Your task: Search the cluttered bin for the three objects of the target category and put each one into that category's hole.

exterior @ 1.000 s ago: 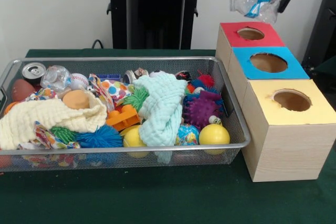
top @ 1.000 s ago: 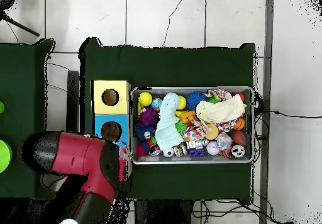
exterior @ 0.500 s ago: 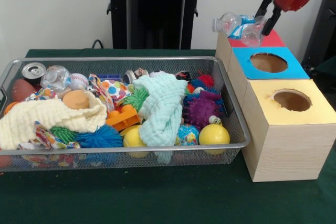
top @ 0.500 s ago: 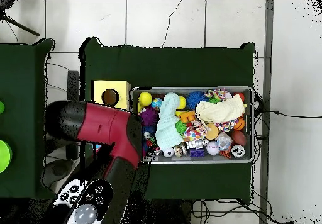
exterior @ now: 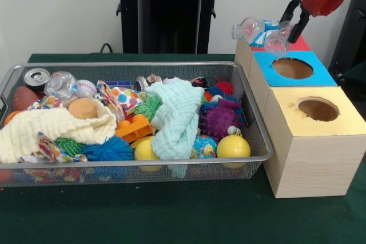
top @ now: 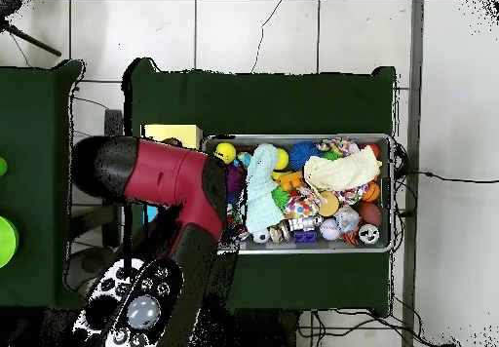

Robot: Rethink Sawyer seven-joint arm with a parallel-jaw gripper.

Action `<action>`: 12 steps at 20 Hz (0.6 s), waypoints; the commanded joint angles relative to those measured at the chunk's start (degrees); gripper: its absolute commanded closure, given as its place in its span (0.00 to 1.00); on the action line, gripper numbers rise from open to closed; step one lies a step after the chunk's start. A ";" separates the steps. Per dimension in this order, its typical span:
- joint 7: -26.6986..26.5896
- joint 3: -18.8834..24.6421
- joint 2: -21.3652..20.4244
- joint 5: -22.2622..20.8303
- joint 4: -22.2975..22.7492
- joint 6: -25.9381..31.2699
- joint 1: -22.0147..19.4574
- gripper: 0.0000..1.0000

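Pincer [exterior: 291, 22] clamped on a crushed clear plastic bottle [exterior: 264, 31], holding it in the air over the red-topped box [exterior: 298, 43], bottle lying roughly level with its cap end pointing toward the wire bin [exterior: 254, 135]. Red box's hole hidden behind the bottle. Blue-topped box [exterior: 314, 73] next to it, then yellow-topped box [exterior: 343, 119]; both holes show empty. Bin sits on the green counter [exterior: 171, 215] just beside the boxes, packed with clutter: soda can [exterior: 36, 77], another crumpled bottle [exterior: 60, 84], mint cloth [exterior: 177, 115], yellow ball [exterior: 233, 146]. From overhead the arm [top: 161, 182] covers the boxes.
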 commanded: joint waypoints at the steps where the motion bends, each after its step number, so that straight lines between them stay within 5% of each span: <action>1: 7.58 6.95 1.42 -0.90 1.23 3.91 1.46 1.00; 12: 9.16 6.59 1.97 0.26 2.95 1.89 2.62 1.00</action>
